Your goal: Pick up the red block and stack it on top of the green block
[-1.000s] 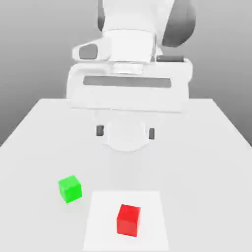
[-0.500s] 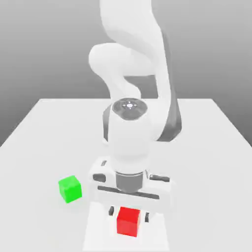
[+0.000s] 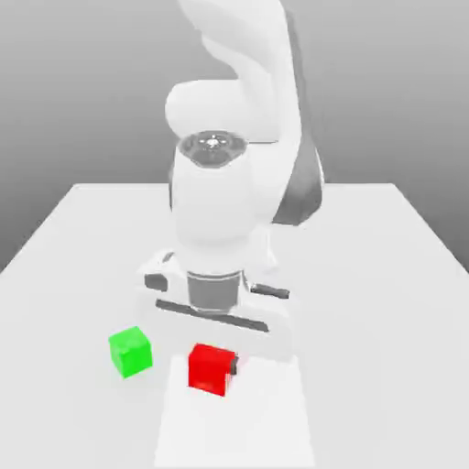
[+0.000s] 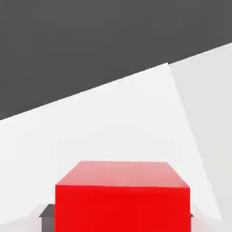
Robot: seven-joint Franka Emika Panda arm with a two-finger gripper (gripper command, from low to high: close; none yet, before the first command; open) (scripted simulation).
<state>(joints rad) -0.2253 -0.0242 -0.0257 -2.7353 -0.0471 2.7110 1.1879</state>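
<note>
The red block [image 3: 208,369] hangs just under the white hand, and my gripper [image 3: 212,365] is shut on it, with one dark fingertip [image 3: 235,364] showing at the block's side on the exterior view's right. The block is off the table, above the pale square patch [image 3: 240,426]. The green block [image 3: 130,351] sits on the table a short way toward the exterior view's left, apart from the red one. In the hand view the red block [image 4: 121,199] sits close up between the finger pads [image 4: 43,211], with my gripper [image 4: 118,218] closed on its two sides.
The white table [image 3: 385,275] stretches around the arm's base, with its far edge against a grey backdrop. The arm's bulky white body [image 3: 224,220] stands over the middle of the table, behind the two blocks.
The hand came down over the red block and the fingers closed on it. The block has since moved up and toward the exterior view's left, nearer the green block, which stayed put.
</note>
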